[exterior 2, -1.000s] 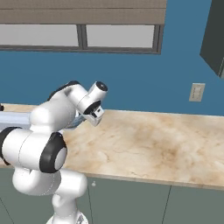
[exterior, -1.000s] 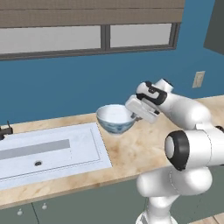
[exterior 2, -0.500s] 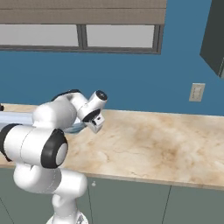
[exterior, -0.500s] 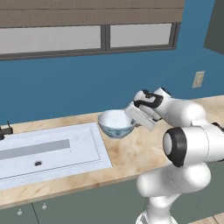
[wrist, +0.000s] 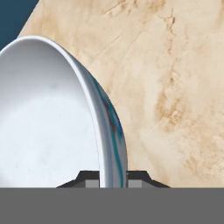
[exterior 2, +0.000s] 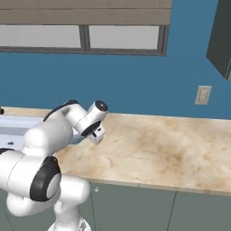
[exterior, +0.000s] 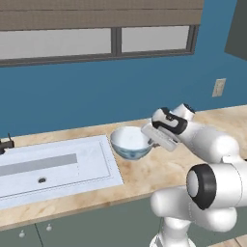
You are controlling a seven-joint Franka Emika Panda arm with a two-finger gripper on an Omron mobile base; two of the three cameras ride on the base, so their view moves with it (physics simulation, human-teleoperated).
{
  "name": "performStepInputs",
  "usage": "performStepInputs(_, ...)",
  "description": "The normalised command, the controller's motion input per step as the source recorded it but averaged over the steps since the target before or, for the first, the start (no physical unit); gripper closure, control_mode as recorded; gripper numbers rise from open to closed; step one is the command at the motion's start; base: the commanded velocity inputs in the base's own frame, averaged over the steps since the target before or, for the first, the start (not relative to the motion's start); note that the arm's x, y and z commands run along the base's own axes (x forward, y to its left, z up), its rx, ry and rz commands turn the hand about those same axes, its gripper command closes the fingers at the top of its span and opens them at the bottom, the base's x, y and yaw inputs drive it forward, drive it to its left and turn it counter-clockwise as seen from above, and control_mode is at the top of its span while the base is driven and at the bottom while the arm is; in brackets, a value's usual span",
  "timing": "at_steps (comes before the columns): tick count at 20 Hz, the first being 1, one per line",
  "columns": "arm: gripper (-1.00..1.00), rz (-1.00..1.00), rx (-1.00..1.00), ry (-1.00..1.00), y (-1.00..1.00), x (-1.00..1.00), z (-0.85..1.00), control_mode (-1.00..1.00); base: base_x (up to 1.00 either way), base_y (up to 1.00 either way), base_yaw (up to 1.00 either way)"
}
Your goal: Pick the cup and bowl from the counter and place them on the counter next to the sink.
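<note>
The bowl (exterior: 130,142) has come down over the last second: it hung above the beige worktop (exterior: 159,169) and now sits low, its underside at or just above the surface, though contact cannot be told. It has also drifted a little toward the near edge and stays just right of the sink (exterior: 53,166), so I judge the placing step nearly complete, with release being what remains for this item.

In the hand view the gripper (wrist: 113,177) has its jaws clamped on the bowl's rim (wrist: 109,131), one dark tip inside the pale basin and one against the blue-grey outside wall. From the left base view the gripper (exterior: 153,140) reaches the bowl's right edge, and the bowl sits roughly level. In the right base view the arm's own body covers most of the bowl, leaving a sliver of it beside the wrist (exterior 2: 92,128).

Nearest the base, the worktop's front strip is bare over the grey-green cabinets (exterior 2: 135,207). The sink's raised white rim (exterior: 113,166) lies just left of the bowl; a nudge leftward could tip the bowl onto or over it. To the right the marble surface runs on with nothing on it. Farthest back stand the blue wall (exterior 2: 135,85), a wall outlet (exterior 2: 202,95), and the window (exterior: 96,41). The dark faucet (exterior: 6,144) is at the far left.
</note>
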Motion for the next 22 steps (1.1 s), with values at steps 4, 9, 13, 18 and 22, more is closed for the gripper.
performStepInputs(4,1.00,-0.08,-0.03,0.00,0.00,-0.06,-0.08,-1.00,0.00,0.00,0.00)
performStepInputs(9,1.00,-0.13,-0.05,0.03,0.00,0.02,-0.11,-1.00,0.00,0.00,0.00)
performStepInputs(13,1.00,-0.12,-0.03,0.06,0.00,0.01,-0.06,-1.00,0.00,0.00,0.00)
performStepInputs(18,1.00,-0.09,-0.01,0.01,0.00,0.00,-0.12,-1.00,0.00,0.00,0.00)
performStepInputs(22,1.00,-0.06,0.00,0.00,0.00,0.01,-0.22,-1.00,0.00,0.00,0.00)
